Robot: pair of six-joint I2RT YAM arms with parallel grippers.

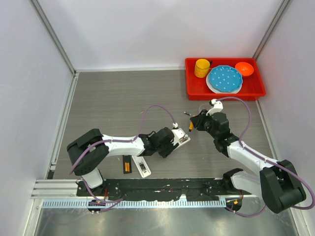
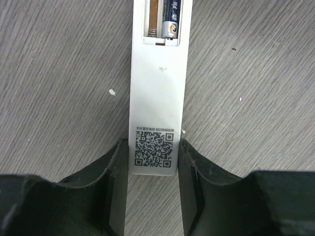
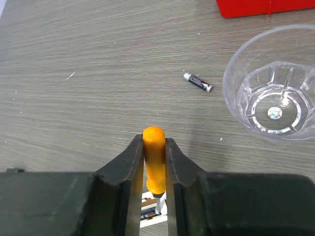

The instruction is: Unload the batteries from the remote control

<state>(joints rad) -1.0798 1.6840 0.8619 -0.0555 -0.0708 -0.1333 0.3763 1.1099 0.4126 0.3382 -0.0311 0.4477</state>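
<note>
Batteries are sitting in several places. One cell (image 2: 170, 19) is lying in the open bay at the far end of the white remote (image 2: 156, 98), beside an empty slot that is showing its spring. A loose cell (image 3: 198, 82) is resting on the desk (image 3: 74, 59) near a clear cup (image 3: 246, 59), not touching it.

We are clamping the remote's near end, the one with the printed code, in our left tool (image 2: 153, 152), whose fingers are pressing on both long edges while the remote is lying flat on the desk. Our right tool (image 3: 154, 147) is closed on an orange-handled screwdriver (image 3: 154, 162), holding it upright with the tip pointing down into the bay.

From the left tool, the cell in the bay is lying straight ahead, its long axis running along the remote's length. From the right tool, it is lying directly below, at the screwdriver's tip. We are judging the right arm to be the nearer and the only free one, so the coming move is looking like a pry under one end of that cell, across its length.
</note>
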